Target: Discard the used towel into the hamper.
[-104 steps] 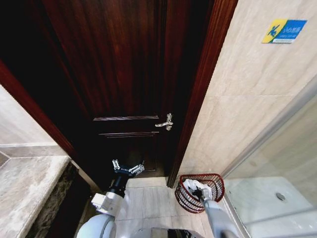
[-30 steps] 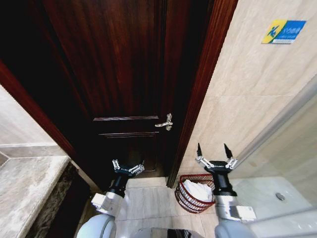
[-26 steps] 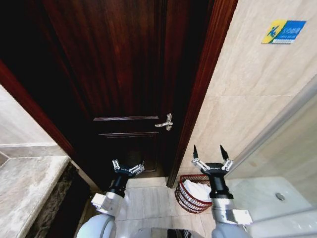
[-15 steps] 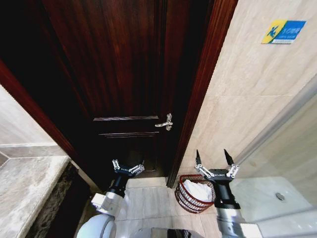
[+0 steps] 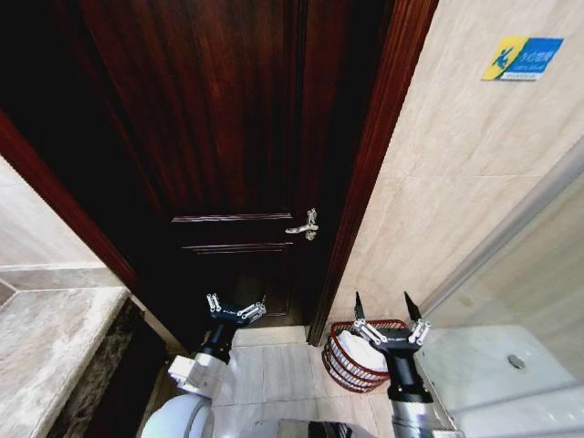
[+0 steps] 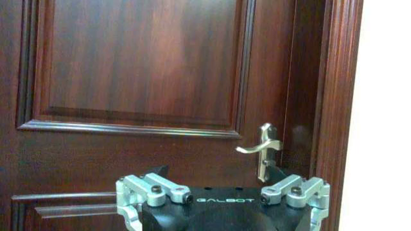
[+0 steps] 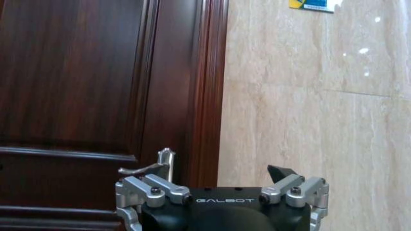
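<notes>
Towel [image 5: 351, 349] lies in the hamper [image 5: 339, 365] by the door frame [image 5: 365, 182]. Right gripper [image 5: 380, 317], spread and empty, hangs above the hamper; left gripper [image 5: 235, 308], released, waits beside. A clean finish likely means lifting straight clear.
</notes>
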Motion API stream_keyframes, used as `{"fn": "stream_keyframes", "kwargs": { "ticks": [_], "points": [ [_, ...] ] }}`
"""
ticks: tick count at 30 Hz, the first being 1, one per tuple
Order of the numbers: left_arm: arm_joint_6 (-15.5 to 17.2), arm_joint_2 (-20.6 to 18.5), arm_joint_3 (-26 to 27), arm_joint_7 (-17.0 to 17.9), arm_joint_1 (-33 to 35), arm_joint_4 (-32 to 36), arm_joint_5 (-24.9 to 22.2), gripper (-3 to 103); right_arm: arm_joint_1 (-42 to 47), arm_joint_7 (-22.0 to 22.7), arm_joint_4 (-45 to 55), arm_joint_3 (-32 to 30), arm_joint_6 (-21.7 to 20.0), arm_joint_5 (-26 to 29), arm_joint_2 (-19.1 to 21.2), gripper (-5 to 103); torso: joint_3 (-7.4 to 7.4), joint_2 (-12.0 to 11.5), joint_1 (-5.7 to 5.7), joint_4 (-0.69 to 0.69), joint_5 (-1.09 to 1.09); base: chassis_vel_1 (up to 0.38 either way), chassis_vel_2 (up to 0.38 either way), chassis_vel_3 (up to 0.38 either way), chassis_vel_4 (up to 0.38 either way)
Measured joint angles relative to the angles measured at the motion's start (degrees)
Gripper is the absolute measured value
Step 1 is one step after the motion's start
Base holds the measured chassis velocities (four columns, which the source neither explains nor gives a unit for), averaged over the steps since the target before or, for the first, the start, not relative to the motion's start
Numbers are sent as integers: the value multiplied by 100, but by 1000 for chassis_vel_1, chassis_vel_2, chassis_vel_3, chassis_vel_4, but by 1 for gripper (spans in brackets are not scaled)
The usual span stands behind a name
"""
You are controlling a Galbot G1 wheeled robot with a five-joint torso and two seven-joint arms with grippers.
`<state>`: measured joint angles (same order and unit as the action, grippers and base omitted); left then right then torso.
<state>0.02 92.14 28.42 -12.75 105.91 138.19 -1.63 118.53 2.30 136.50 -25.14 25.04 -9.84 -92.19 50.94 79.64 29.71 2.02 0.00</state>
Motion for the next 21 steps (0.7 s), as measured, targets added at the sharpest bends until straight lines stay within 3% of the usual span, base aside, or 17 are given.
{"fn": "stream_keyframes", "kwargs": {
  "ticks": [21],
  "points": [
    [0, 0, 0, 0, 0, 0, 0, 100, 58, 25, -43, -9, 137, 0, 5, 100, 0, 0, 0, 0, 0, 0, 0, 0, 0]
  ]
}}
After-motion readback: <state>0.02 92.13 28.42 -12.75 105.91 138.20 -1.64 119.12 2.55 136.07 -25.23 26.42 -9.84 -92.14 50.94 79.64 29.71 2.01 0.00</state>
